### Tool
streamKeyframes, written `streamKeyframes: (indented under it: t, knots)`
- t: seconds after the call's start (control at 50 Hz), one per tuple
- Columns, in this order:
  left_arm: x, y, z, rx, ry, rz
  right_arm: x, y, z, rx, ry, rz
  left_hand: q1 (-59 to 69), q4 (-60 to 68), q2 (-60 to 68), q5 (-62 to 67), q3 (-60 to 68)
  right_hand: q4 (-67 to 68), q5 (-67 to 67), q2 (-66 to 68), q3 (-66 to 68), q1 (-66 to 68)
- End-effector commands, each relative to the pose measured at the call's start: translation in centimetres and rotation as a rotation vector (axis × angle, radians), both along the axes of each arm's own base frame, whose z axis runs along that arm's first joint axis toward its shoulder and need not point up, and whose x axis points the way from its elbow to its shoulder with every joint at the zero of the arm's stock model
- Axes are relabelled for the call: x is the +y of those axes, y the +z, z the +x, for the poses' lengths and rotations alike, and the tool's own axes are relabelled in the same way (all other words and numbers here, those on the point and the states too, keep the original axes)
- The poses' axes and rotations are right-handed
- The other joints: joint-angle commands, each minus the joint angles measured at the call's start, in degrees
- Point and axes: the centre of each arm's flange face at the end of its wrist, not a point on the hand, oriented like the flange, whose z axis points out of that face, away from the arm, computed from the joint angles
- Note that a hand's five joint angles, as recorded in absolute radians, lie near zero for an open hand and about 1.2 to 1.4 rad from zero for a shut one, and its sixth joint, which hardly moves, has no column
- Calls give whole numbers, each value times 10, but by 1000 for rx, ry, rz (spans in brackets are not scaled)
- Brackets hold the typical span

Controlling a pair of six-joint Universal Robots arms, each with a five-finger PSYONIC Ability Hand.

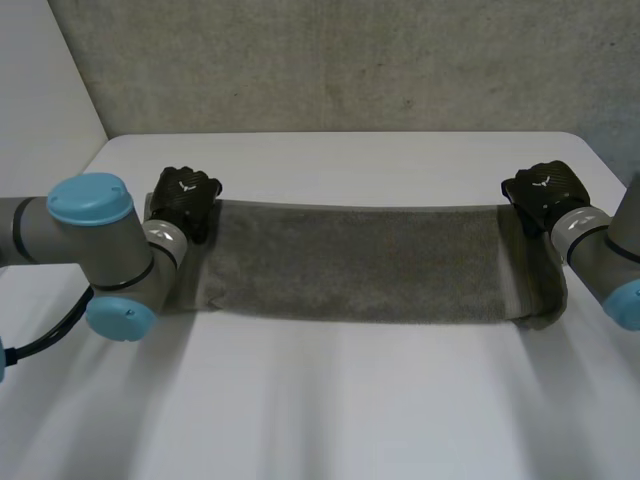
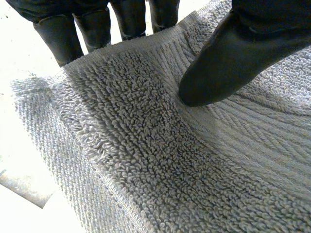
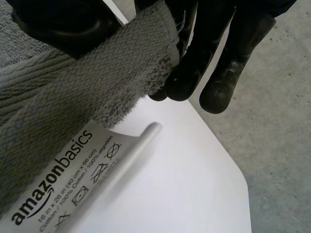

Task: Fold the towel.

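A grey towel (image 1: 360,262) hangs stretched across the table between both hands, its far edge lifted and its near part sagging to the tabletop. My left hand (image 1: 184,200) grips the far left corner; in the left wrist view its thumb (image 2: 228,58) presses the terry cloth (image 2: 146,155) against the fingers (image 2: 63,34) behind the edge. My right hand (image 1: 543,195) holds the far right corner; in the right wrist view the towel's hem (image 3: 112,73) is pinched between its thumb and fingers (image 3: 194,63), with a white care label (image 3: 68,184) hanging below.
The white table (image 1: 320,400) has free room in front of the towel. A grey wall (image 1: 350,60) rises behind the far edge. The table's rounded corner (image 3: 238,179) and grey floor (image 3: 282,121) lie beyond the right hand.
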Motion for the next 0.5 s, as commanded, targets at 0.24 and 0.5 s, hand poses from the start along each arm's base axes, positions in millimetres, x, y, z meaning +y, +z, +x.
streamKeyframes:
  t: [0.24,0.5]
  knots:
    - [-7,-14,-12,-8,5,33,-12,-27,8,8,-35,-26,-719,-759,-758,-843,-777,-672,-674,-660,-671,-668]
    - [19,12,-2,59,1,110,21,58,1,-89,-44,-140,-727,-767,-767,-851,-786,-672,-674,-660,-671,-668]
